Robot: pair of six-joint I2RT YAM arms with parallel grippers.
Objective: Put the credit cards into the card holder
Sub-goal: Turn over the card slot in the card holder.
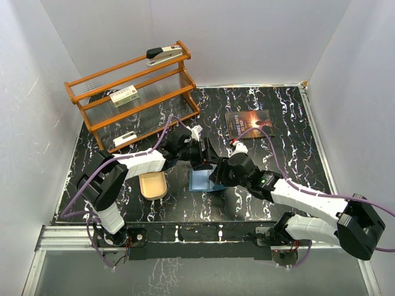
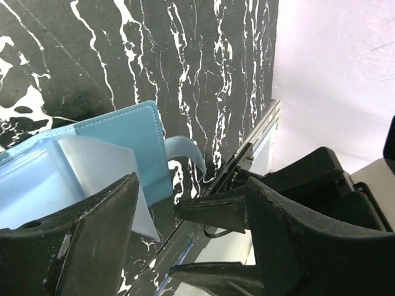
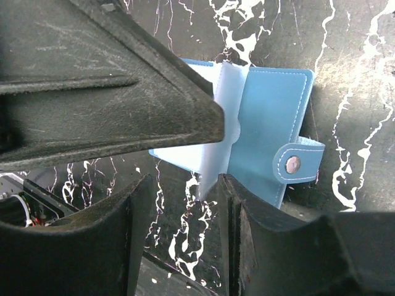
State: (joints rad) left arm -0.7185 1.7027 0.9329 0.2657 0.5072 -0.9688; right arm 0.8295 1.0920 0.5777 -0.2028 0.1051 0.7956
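Note:
The blue card holder [image 1: 199, 182] lies open on the black marbled table, with its clear sleeves fanned up. It also shows in the left wrist view [image 2: 120, 139] and in the right wrist view [image 3: 271, 105], where its snap tab [image 3: 294, 163] sticks out. My left gripper [image 1: 203, 157] hangs open over its far side [image 2: 191, 185], with nothing between the fingers. My right gripper [image 1: 216, 176] is open at its near edge [image 3: 185, 185]. A clear sleeve [image 3: 219, 132] stands up and its tip reaches the right finger. No credit card shows in either gripper.
A tan oblong tray [image 1: 153, 185] lies left of the holder. An orange shelf rack [image 1: 133, 92] at the back left carries a stapler [image 1: 164, 54], a white-green box [image 1: 123, 95] and a small white flat item with a dark band [image 1: 125, 139]. A dark book [image 1: 249, 123] lies behind.

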